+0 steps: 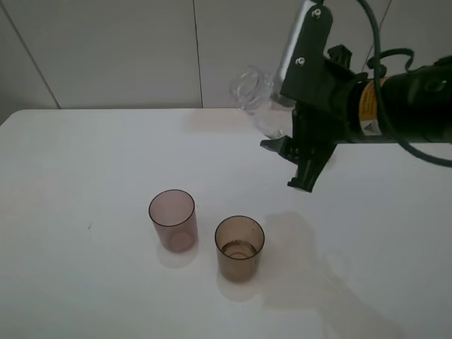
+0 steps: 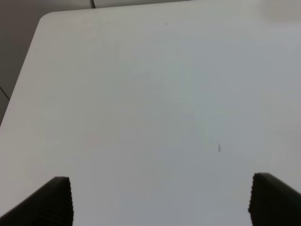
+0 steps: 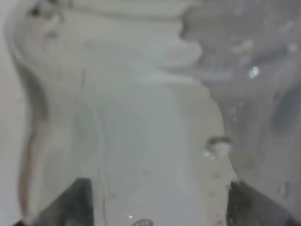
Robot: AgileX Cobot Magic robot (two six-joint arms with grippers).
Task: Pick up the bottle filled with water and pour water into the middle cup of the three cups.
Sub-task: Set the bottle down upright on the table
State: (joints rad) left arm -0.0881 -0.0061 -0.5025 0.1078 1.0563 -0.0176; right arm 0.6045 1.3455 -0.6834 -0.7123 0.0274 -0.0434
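The right gripper (image 1: 291,161) is clenched on the bottle (image 1: 256,95), high beyond and right of the middle cup (image 1: 239,247); the bottle's axis tilts, mouth toward the cup's side; the left gripper (image 2: 160,202) hangs released.

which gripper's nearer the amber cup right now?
Right. The right gripper, holding the bottle, hangs above the amber cup, off to its back right. The left gripper is outside the high view; its camera shows only table, no cup.

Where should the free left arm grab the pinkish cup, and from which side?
Grip the mauve-pink cup across its straight wall, mid-height, probably from the high view's left: it stands upright, and the amber cup sits close on its right.
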